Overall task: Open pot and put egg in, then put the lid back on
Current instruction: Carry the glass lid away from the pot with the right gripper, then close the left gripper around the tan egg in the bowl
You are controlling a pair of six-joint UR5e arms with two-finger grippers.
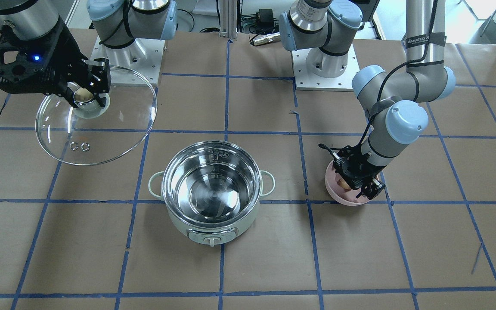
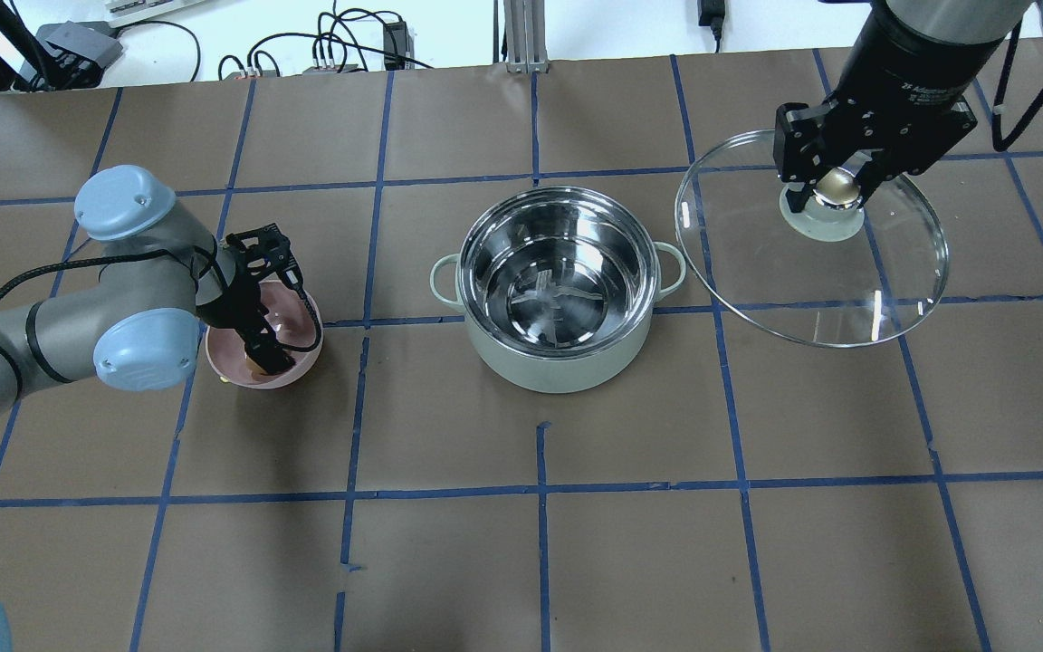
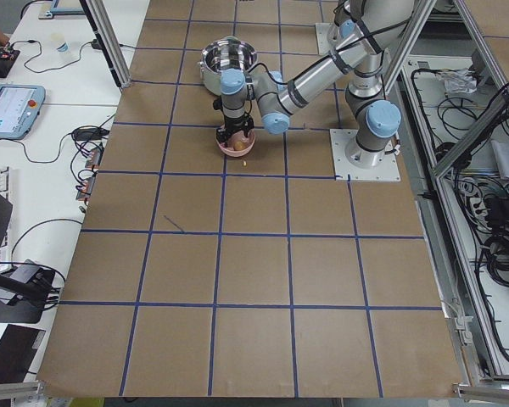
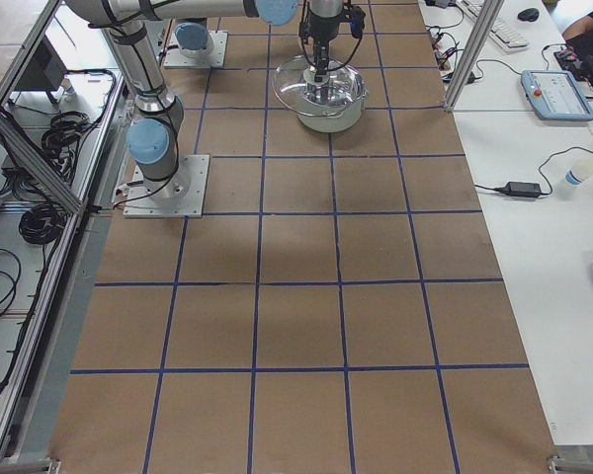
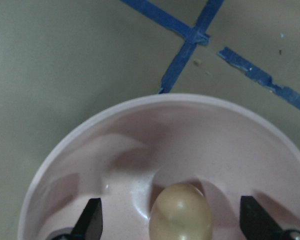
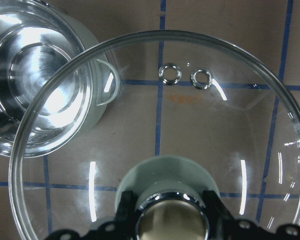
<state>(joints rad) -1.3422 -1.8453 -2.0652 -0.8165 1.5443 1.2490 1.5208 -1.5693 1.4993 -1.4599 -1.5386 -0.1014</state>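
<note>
The mint-green pot (image 1: 211,224) stands open at the table's middle, its steel inside empty; it also shows in the overhead view (image 2: 558,371). My right gripper (image 2: 834,186) is shut on the beige knob of the glass lid (image 2: 811,272) and holds the lid tilted above the table beside the pot. The lid (image 6: 190,125) fills the right wrist view. My left gripper (image 5: 172,222) is open, lowered into the pink bowl (image 5: 140,130). Its fingertips (image 5: 92,220) stand on either side of the light-brown egg (image 5: 180,212) without touching it. The egg lies in the bowl (image 2: 300,349).
The two arm bases (image 1: 127,56) (image 1: 323,64) stand at the table's robot side. Brown paper with a blue tape grid covers the table (image 2: 540,543). A small yellowish bit (image 2: 225,384) lies beside the pink bowl.
</note>
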